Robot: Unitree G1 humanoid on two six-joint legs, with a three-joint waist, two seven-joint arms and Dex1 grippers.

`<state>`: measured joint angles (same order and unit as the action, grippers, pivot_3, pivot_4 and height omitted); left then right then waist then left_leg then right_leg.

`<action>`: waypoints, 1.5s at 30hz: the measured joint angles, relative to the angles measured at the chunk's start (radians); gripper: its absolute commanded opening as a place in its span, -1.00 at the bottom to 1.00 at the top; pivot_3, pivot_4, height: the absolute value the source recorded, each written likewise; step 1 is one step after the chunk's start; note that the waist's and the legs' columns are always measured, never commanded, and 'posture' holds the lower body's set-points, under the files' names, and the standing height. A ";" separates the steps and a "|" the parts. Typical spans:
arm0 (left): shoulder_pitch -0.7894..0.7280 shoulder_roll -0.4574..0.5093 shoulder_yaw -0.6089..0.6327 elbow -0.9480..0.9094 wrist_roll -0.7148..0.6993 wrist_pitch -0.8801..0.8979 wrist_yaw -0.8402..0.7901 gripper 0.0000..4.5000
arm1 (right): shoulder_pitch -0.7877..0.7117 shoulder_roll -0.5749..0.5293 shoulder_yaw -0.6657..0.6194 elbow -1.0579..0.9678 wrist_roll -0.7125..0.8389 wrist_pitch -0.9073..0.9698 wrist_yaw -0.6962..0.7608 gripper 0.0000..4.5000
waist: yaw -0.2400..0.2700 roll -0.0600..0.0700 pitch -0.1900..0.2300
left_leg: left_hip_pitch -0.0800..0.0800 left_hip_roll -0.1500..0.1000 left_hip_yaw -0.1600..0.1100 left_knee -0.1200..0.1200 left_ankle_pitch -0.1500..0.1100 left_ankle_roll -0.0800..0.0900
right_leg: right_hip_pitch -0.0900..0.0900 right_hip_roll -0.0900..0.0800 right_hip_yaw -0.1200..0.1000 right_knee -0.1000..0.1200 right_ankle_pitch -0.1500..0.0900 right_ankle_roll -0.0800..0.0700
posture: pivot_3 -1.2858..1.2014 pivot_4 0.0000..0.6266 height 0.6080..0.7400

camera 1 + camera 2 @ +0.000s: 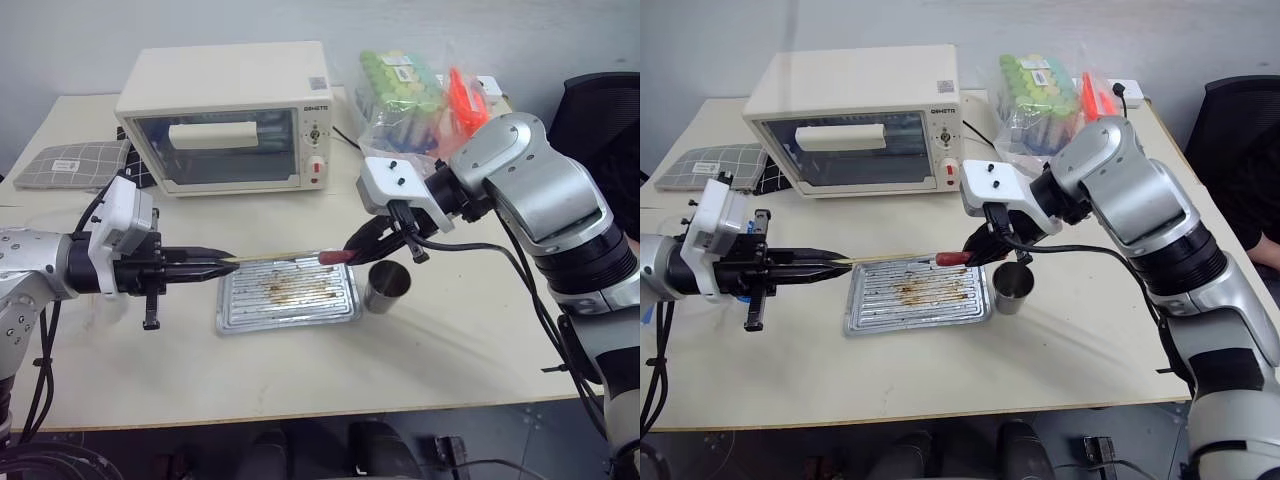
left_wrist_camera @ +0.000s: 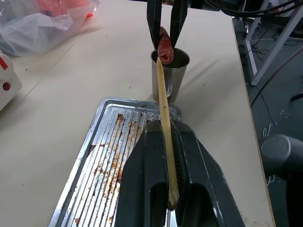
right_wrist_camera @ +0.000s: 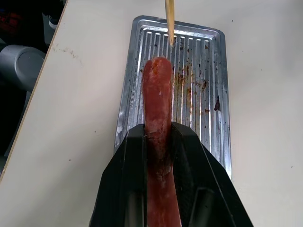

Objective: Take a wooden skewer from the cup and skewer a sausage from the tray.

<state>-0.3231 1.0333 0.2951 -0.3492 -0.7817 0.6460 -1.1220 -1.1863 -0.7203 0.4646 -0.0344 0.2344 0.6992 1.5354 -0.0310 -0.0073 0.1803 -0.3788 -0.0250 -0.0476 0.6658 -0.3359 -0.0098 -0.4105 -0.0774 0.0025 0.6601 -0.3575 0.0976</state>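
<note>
My left gripper (image 1: 226, 265) is shut on the wooden skewer (image 1: 278, 258), which lies level over the tray (image 1: 290, 310) and points toward the right. My right gripper (image 1: 352, 246) is shut on a reddish-brown sausage (image 1: 335, 257) and holds it above the tray's far right corner. In the right wrist view the skewer (image 3: 169, 19) tip sits just short of the sausage (image 3: 158, 94) end and a little to one side. From the left wrist view the skewer (image 2: 164, 109) lines up with the sausage (image 2: 164, 49); I cannot tell whether they touch. The steel cup (image 1: 386, 286) stands just right of the tray.
A cream toaster oven (image 1: 225, 115) stands behind the tray. A clear bag of green and orange items (image 1: 410, 90) sits at the back right. A grey checked cloth (image 1: 70, 162) lies at the back left. A black chair (image 1: 600, 110) is beyond the table's right edge.
</note>
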 measured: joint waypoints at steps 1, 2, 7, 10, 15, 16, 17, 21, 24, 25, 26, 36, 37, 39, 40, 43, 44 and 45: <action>0.001 0.000 0.000 -0.001 0.000 0.000 -0.002 -1.00 | 0.000 0.000 0.000 0.000 0.000 0.000 0.000 -0.68 | 0.000 0.000 0.000 | 0.000 0.000 0.000 0.000 0.000 0.000 | 0.000 0.000 0.000 0.000 0.000 0.000 | 0.03 -0.52 1.00; 0.001 0.000 0.000 -0.001 0.000 0.000 -0.003 -1.00 | 0.000 0.000 0.000 0.000 0.000 0.000 0.000 -0.68 | 0.000 0.000 0.000 | 0.000 0.000 0.000 0.000 0.000 0.000 | 0.000 0.000 0.000 0.000 0.000 0.000 | 0.03 -0.52 1.00; 0.001 0.000 0.000 -0.002 0.000 0.000 -0.004 -1.00 | 0.000 0.000 0.000 0.000 0.000 0.000 0.000 -0.68 | 0.000 0.000 0.000 | 0.000 0.000 0.000 0.000 0.000 0.000 | 0.000 0.000 0.000 0.000 0.000 0.000 | 0.03 -0.52 1.00; 0.000 0.000 -0.001 -0.004 0.000 0.000 -0.004 -1.00 | 0.000 0.000 0.000 0.000 0.000 0.001 -0.001 -0.68 | 0.000 0.000 0.000 | 0.000 0.000 0.000 0.000 0.000 0.000 | 0.000 0.000 0.000 0.000 0.000 0.000 | 0.03 -0.52 1.00; -0.007 -0.002 -0.026 -0.008 0.000 0.004 -0.003 -1.00 | 0.000 0.003 0.000 -0.002 0.001 0.003 -0.001 -0.68 | 0.000 0.000 0.000 | 0.000 0.000 0.000 0.000 0.000 0.000 | 0.000 0.000 0.000 0.000 0.000 0.000 | 0.03 -0.52 1.00; -0.008 -0.004 -0.030 -0.009 0.000 0.005 -0.003 -1.00 | 0.000 0.003 0.000 -0.002 0.001 0.003 -0.002 -0.68 | 0.000 0.000 0.000 | 0.000 0.000 0.000 0.000 0.000 0.000 | 0.000 0.000 0.000 0.000 0.000 0.000 | 0.03 -0.52 1.00; -0.009 -0.004 -0.031 -0.010 0.000 0.006 -0.003 -1.00 | 0.000 0.003 0.000 -0.002 0.001 0.005 -0.002 -0.68 | 0.000 0.000 0.000 | 0.000 0.000 0.000 0.000 0.000 0.000 | 0.000 0.000 0.000 0.000 0.000 0.000 | 0.03 -0.52 1.00; -0.025 -0.006 -0.041 -0.010 0.000 0.006 -0.002 -1.00 | 0.000 0.009 0.000 -0.009 0.008 0.014 -0.002 -0.68 | 0.000 0.000 0.000 | 0.000 0.000 0.000 0.000 0.000 0.000 | 0.000 0.000 0.000 0.001 0.000 0.000 | 0.03 -0.52 1.00; -0.042 -0.011 -0.058 -0.009 0.000 0.006 -0.002 -1.00 | 0.000 0.011 0.000 -0.025 0.022 0.031 -0.003 -0.68 | 0.001 0.000 0.000 | 0.000 0.000 0.000 0.001 0.000 0.000 | 0.000 0.000 0.000 0.001 0.000 0.000 | 0.03 -0.52 1.00; -0.049 -0.011 -0.063 -0.009 0.000 0.006 -0.002 -1.00 | 0.000 0.011 0.000 -0.034 0.024 0.038 -0.003 -0.68 | 0.001 0.000 0.000 | 0.000 0.000 0.000 0.001 0.000 0.000 | 0.000 0.000 0.000 0.001 0.000 0.000 | 0.03 -0.52 1.00; -0.055 -0.011 -0.065 -0.008 0.000 0.006 -0.003 -1.00 | 0.000 0.011 0.000 -0.042 0.028 0.044 -0.003 -0.68 | 0.001 0.000 0.000 | 0.000 0.000 0.000 0.001 0.000 0.000 | 0.000 0.000 0.000 0.001 0.000 0.000 | 0.03 -0.52 1.00; -0.117 -0.058 -0.147 0.002 0.017 0.006 -0.001 -1.00 | -0.005 0.030 -0.005 -0.064 0.069 0.100 -0.011 -0.68 | 0.001 0.000 0.000 | 0.000 0.000 0.000 0.001 0.000 0.000 | 0.000 0.000 0.000 0.002 0.000 0.000 | 0.03 -0.52 1.00; -0.120 -0.066 -0.157 0.002 0.022 0.005 -0.001 -1.00 | -0.005 0.031 -0.005 -0.066 0.071 0.111 -0.013 -0.68 | 0.001 0.000 0.000 | 0.000 0.000 0.000 0.001 0.000 0.000 | 0.000 0.000 0.000 0.002 0.000 0.000 | 0.03 -0.52 1.00; -0.121 -0.073 -0.160 0.002 0.029 0.004 0.000 -1.00 | -0.005 0.030 -0.005 -0.066 0.071 0.119 -0.016 -0.68 | 0.000 0.000 0.000 | 0.000 0.000 0.000 0.001 0.000 0.000 | 0.000 0.000 0.000 0.002 0.000 0.000 | 0.03 -0.52 1.00; -0.122 -0.075 -0.161 0.002 0.035 0.000 -0.001 -1.00 | -0.005 0.031 -0.005 -0.066 0.071 0.126 -0.018 -0.68 | 0.000 0.000 0.000 | 0.000 0.000 0.000 0.001 0.000 0.000 | 0.000 0.000 0.000 0.002 0.000 0.000 | 0.03 -0.52 1.00; -0.124 -0.094 -0.173 0.003 0.049 -0.008 0.000 -1.00 | -0.007 0.033 -0.005 -0.067 0.077 0.150 -0.021 -0.68 | 0.001 0.000 0.000 | 0.000 0.000 0.000 0.001 0.000 0.000 | 0.000 0.000 0.000 0.002 0.000 0.000 | 0.03 -0.52 1.00; -0.125 -0.098 -0.178 0.004 0.053 -0.010 0.001 -1.00 | -0.007 0.034 -0.005 -0.067 0.077 0.155 -0.022 -0.68 | 0.001 0.000 0.000 | 0.000 0.000 0.000 0.002 0.000 0.000 | 0.000 0.000 0.000 0.002 0.000 0.000 | 0.03 -0.52 1.00; -0.127 -0.107 -0.182 0.005 0.059 -0.012 0.003 -1.00 | -0.007 0.036 -0.005 -0.067 0.078 0.161 -0.023 -0.68 | 0.001 0.000 0.000 | 0.000 0.000 0.000 0.002 0.000 0.000 | 0.000 0.000 0.000 0.002 0.000 0.000 | 0.03 -0.52 1.00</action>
<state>-0.4498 0.9267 0.1136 -0.3443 -0.7225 0.6338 -1.1194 -1.1937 -0.6840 0.4601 -0.1012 0.3125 0.8598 1.5125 -0.0296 -0.0074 0.1802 -0.3790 -0.0253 -0.0477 0.6675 -0.3359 -0.0097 -0.4107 -0.0772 0.0024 0.6617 -0.3575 0.0977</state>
